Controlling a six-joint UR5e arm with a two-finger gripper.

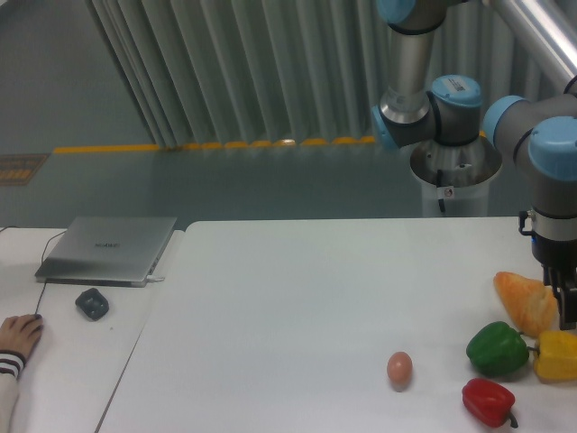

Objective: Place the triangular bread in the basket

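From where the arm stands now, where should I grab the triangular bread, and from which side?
Probably from above, across the broad right end of the triangular bread, closing across its width. The tapered tip points up-left and would likely slip. The gripper is still high above the table, cut off by the frame edge. Keep clear of the green pepper and yellow pepper just below.

No legible text anywhere; closed laptop (106, 249) carries a small mark at the centre of its lid, too small to read; a small red-and-white tag on the robot base (448, 191) is also too blurred to make out; no numbers or signs readable.
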